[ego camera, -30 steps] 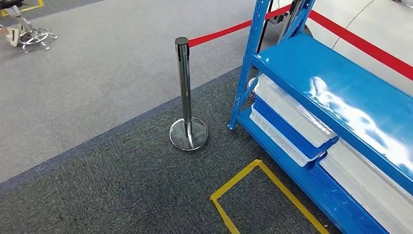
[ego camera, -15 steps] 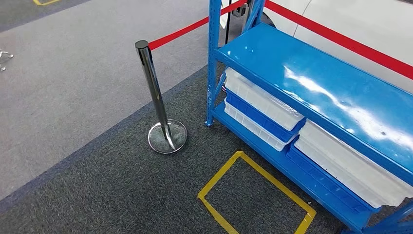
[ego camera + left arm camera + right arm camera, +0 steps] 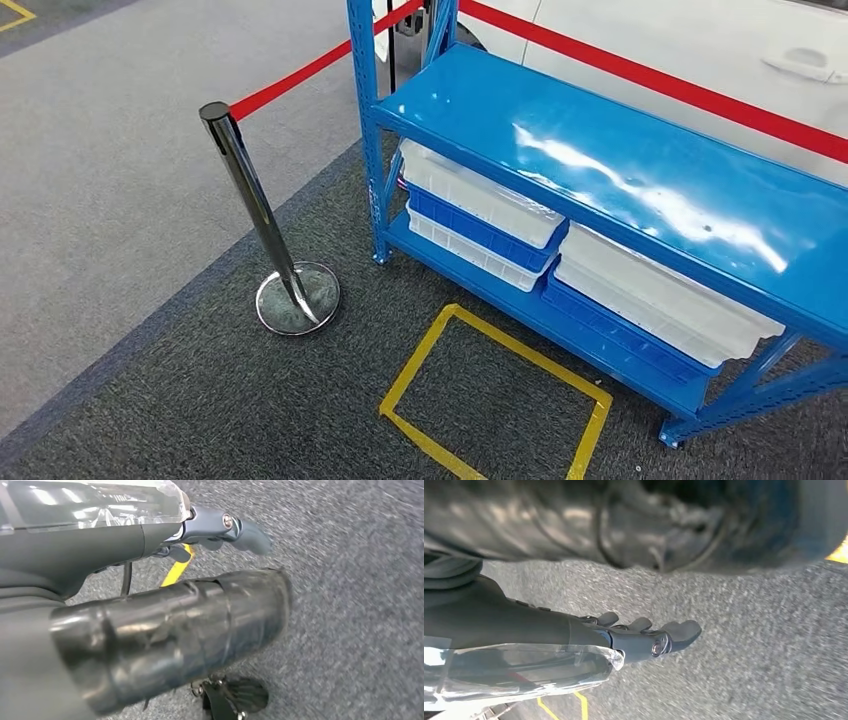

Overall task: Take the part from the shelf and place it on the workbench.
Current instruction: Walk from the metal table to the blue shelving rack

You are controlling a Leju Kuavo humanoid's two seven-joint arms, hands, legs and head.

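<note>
A blue metal shelf (image 3: 600, 170) stands ahead and to the right in the head view, its glossy top board bare. On its lower board lie white bins (image 3: 480, 195) stacked with blue bins (image 3: 480, 232), and another white bin (image 3: 660, 295) further right. What the bins hold is hidden under the top board. My left hand (image 3: 235, 530) hangs over the dark carpet with its fingers straight and nothing in it. My right hand (image 3: 649, 635) also hangs above the carpet, fingers stretched out and holding nothing.
A chrome post (image 3: 255, 200) with a round base stands left of the shelf, a red belt (image 3: 300, 75) running from it past the shelf. A yellow taped rectangle (image 3: 420, 350) marks the carpet before the shelf. A white car (image 3: 700, 40) is behind.
The whole picture has shifted left: the camera has turned towards the shelf, so more of the shelf and its right end now show. Nothing in the scene itself moved.
</note>
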